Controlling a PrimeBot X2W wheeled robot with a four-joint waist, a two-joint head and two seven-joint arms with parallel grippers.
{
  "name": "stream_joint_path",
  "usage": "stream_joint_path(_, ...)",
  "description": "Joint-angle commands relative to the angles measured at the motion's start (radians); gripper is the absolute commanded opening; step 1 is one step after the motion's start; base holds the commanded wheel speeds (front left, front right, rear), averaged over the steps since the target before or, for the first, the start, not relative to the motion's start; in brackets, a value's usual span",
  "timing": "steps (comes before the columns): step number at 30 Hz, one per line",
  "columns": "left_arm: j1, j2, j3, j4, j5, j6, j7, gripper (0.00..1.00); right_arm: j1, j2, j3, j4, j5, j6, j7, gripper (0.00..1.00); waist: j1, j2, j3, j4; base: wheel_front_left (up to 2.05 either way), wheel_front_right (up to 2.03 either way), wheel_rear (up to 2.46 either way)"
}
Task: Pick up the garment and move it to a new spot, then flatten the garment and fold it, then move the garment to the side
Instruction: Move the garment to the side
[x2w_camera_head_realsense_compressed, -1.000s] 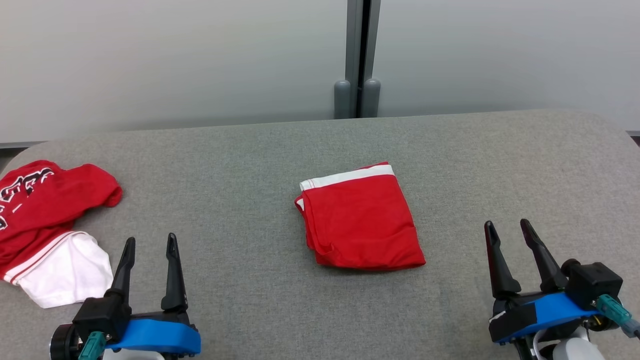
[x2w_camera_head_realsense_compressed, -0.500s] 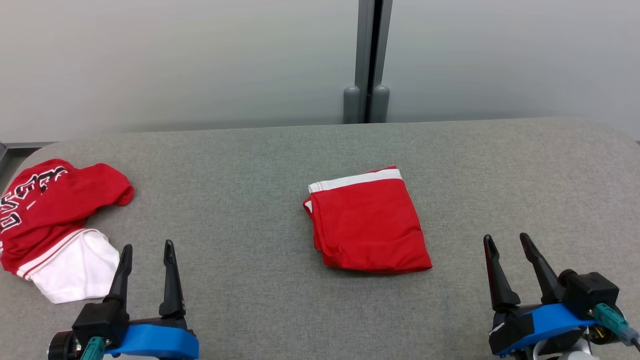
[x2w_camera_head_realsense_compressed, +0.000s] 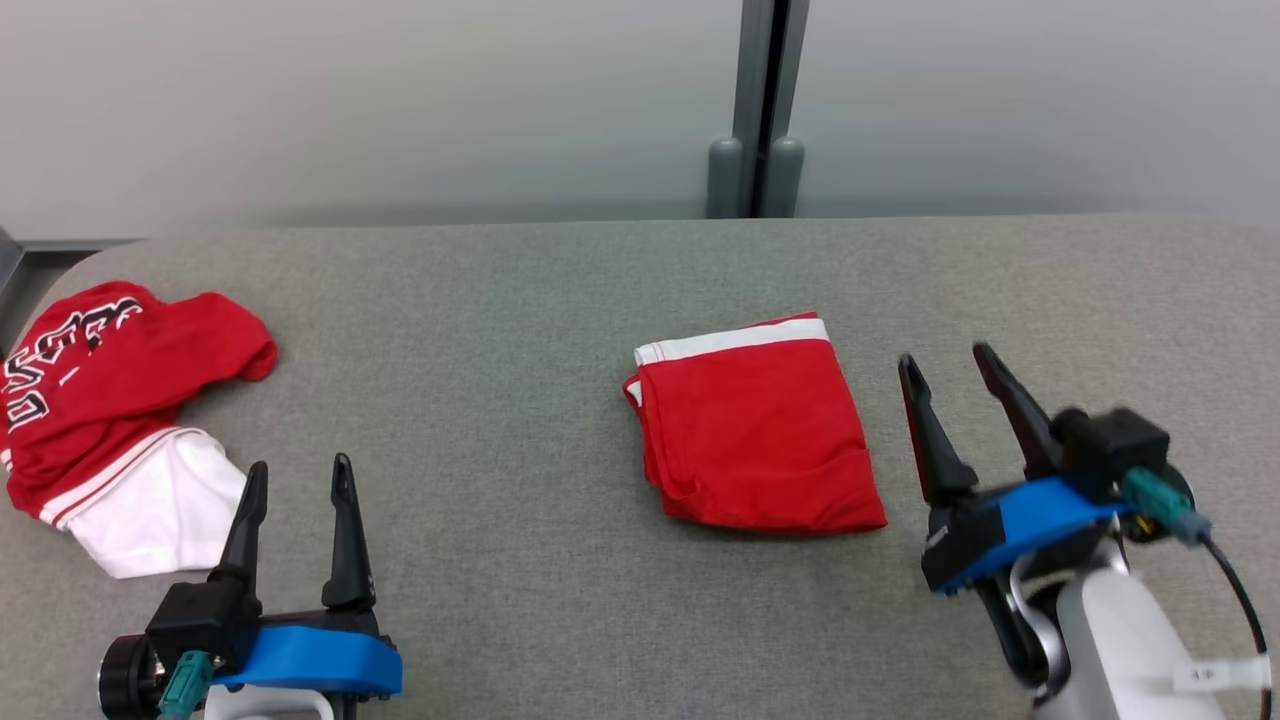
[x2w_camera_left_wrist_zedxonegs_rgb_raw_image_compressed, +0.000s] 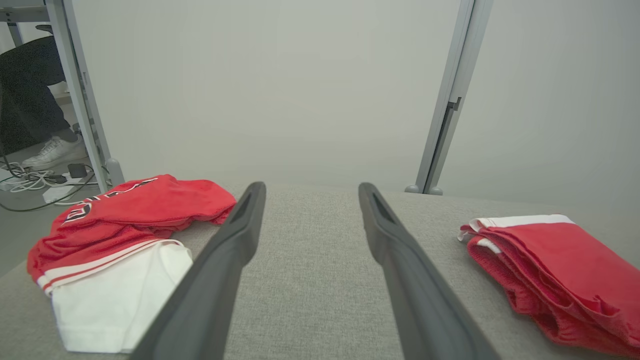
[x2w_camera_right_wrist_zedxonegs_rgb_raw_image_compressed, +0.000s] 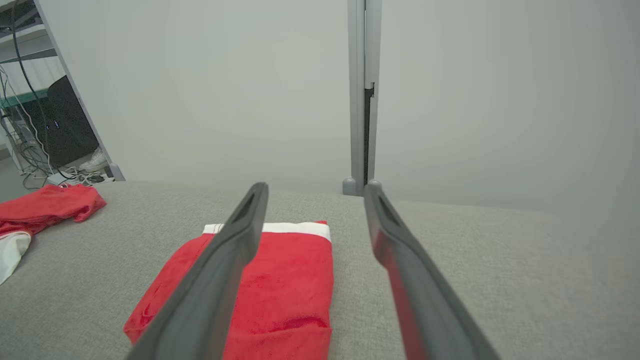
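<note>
A grey cloth-covered tabletop (x2w_camera_head_realsense_compressed: 520, 300) with rounded corners stands against pale partition panels (x2w_camera_head_realsense_compressed: 350, 100) joined by a grey post (x2w_camera_head_realsense_compressed: 765, 100). Two garments lie on it: one folded red garment (x2w_camera_head_realsense_compressed: 765, 430) with a white band, at the middle, and one crumpled red-and-white jersey (x2w_camera_head_realsense_compressed: 110, 400) at the left end. Two grippers are over it, both with jaws spread and empty: the left gripper (x2w_camera_head_realsense_compressed: 300, 465) near the jersey, the right gripper (x2w_camera_head_realsense_compressed: 946, 356) just beside the folded garment's right edge.

Both jaws wide apart, left arm (x2w_camera_head_realsense_compressed: 300, 670) low, right arm (x2w_camera_head_realsense_compressed: 1120, 640) farther forward.
</note>
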Motion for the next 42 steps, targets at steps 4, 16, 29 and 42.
stream_joint_path(4, -0.034, 0.001, -0.003, 0.003, -0.007, -0.007, -0.003, 1.00, -0.123, -0.022, 0.020, 0.064, -0.011, 0.001, 0.031, 1.00, 0.0000, 0.0000, 0.039, 0.031, 0.00, 0.00, 0.00)
stream_joint_path(16, -0.095, -0.003, -0.025, 0.001, -0.022, -0.006, -0.003, 1.00, -0.268, -0.064, 0.021, 0.326, -0.034, 0.001, 0.093, 1.00, 0.0000, 0.0000, 0.140, 0.096, 0.00, 0.00, 0.00)
stream_joint_path(29, -0.131, -0.006, -0.043, 0.012, -0.036, -0.005, -0.003, 1.00, -0.296, -0.054, 0.007, 0.594, -0.033, 0.000, 0.059, 1.00, 0.0000, 0.0000, 0.175, 0.138, 0.00, 0.00, 0.00)
stream_joint_path(42, -0.140, -0.007, -0.045, 0.002, -0.043, -0.001, -0.003, 1.00, -0.368, -0.066, 0.071, 0.652, 0.045, 0.000, -0.026, 0.00, 0.0000, 0.0000, 0.197, 0.093, 0.00, 0.00, 0.00)
